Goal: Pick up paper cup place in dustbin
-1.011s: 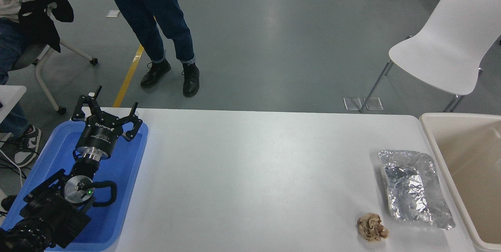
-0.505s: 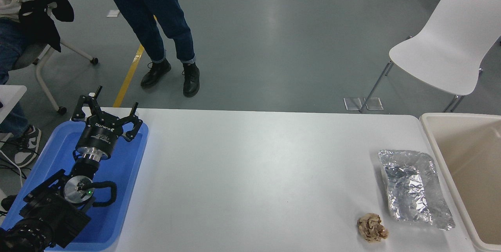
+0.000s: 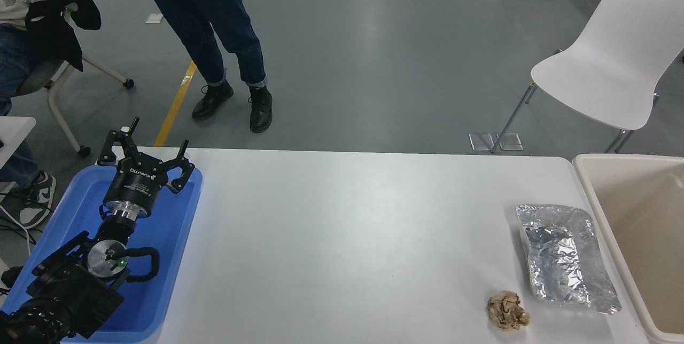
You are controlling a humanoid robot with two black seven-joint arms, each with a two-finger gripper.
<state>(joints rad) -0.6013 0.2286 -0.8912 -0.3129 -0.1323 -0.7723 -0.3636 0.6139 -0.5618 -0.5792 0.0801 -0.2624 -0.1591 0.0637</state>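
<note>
The tabletop (image 3: pixel 347 237) is smooth matt white, and the blue tray (image 3: pixel 171 226) at its left edge and the beige dustbin (image 3: pixel 588 184) at its right edge look like smooth plastic. Near the right edge lies crinkled, shiny foil (image 3: pixel 564 258) beside a rough crumpled brown paper ball (image 3: pixel 508 310). The left gripper (image 3: pixel 147 154) is matt black with a polished metal ring behind it.

Most of the worktop (image 3: pixel 347 237) was wide open; only a foil tray (image 3: pixel 564 258) and crumpled paper ball (image 3: pixel 507 310) sat just beside the dustbin (image 3: pixel 588 184) on its near-right approach.
</note>
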